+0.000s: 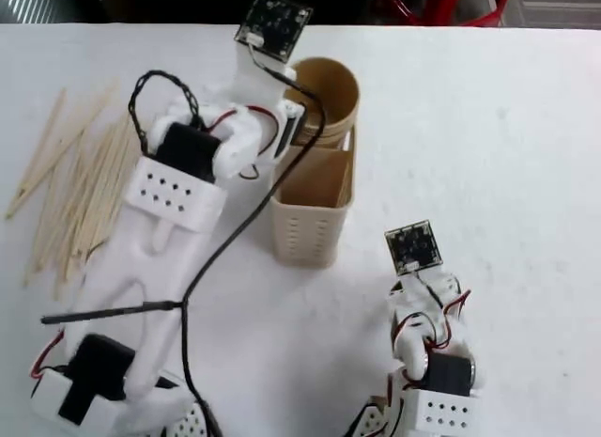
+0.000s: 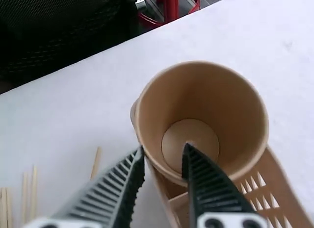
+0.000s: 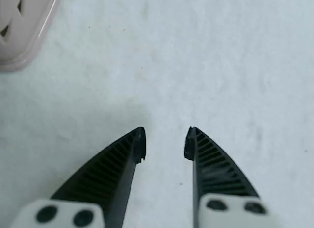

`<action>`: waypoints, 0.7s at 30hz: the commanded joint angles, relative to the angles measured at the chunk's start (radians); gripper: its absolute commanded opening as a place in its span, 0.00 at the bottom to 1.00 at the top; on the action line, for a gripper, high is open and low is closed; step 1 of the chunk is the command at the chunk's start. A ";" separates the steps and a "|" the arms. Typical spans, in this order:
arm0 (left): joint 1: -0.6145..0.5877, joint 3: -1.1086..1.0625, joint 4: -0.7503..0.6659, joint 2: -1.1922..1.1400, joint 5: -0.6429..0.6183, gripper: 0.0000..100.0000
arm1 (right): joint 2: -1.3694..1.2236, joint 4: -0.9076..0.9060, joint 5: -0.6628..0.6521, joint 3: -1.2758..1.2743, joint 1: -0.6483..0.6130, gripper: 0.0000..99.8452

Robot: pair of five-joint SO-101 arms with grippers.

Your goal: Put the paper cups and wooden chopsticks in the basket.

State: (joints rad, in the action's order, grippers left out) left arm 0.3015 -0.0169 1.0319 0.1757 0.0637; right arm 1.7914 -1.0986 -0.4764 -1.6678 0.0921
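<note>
Chopsticks (image 1: 80, 188) of pale wood lie loose in a fan on the left side of the white table (image 1: 507, 155), well apart from the basket. Next to them the left arm (image 1: 178, 183) stretches up the table to the paper cup (image 1: 329, 85). In its wrist view the left gripper (image 2: 164, 152) straddles the cup's near wall – one finger (image 2: 122, 189) outside, the other (image 2: 206, 189) inside the mouth – with a narrow gap between the jaws, so they are not clamped on the wall. The brown cup stands mouth-up at the far end of the beige slotted basket (image 1: 305, 235) (whether its base sits fully inside I cannot tell). Right of the basket and nearer the arms' bases, the right arm (image 1: 427, 334) is folded low. Its right gripper (image 3: 166, 139) hangs over bare table – jaws narrowly parted, nothing between them – with a corner of the basket just off to one side.
</note>
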 commanded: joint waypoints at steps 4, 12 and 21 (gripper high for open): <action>-0.042 -0.044 -0.068 0.148 -0.003 0.14 | 0.008 0.018 0.009 -0.003 0.001 0.14; -0.039 -0.094 -0.008 0.378 -0.005 0.14 | 0.008 0.018 0.009 -0.003 0.001 0.14; -0.039 -0.245 0.110 0.335 0.150 0.16 | 0.008 0.018 0.009 -0.003 0.001 0.14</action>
State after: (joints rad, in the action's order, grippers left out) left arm 0.2662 -0.2670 1.1101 0.5178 0.1941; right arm 1.7914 -1.0986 -0.4764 -1.6678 0.0936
